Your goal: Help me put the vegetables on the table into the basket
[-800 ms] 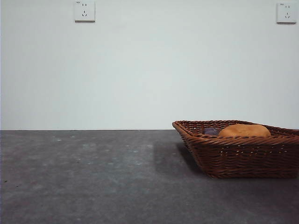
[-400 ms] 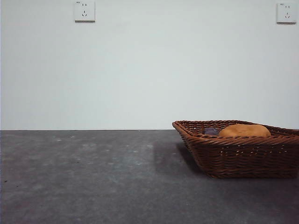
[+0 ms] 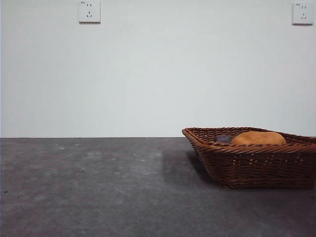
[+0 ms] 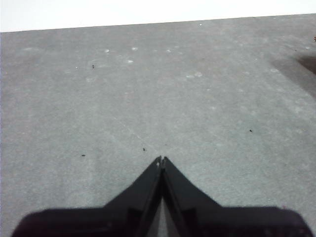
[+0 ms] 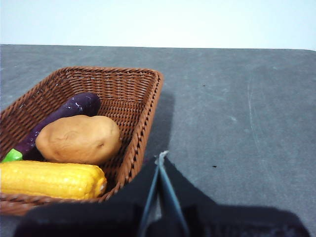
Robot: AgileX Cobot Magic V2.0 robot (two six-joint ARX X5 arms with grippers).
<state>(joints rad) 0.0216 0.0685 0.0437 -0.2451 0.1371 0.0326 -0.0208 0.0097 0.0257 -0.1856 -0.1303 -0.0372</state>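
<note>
**All three vegetables lie in the basket**

The wicker basket (image 5: 143,106) stands on the grey table (image 3: 98,187); inside it the corn cob (image 5: 52,180), potato (image 5: 79,139) and eggplant (image 5: 64,116) lie side by side, touching; the right gripper (image 5: 161,158) hangs just beside the basket, jaws pressed together, empty; the left gripper (image 4: 161,160), likewise closed, hangs over bare table

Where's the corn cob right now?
The corn cob lies in the basket, right wrist view, along the rim nearest the camera, beside the potato with the eggplant beyond. The front view hides it behind the basket wall.
</note>
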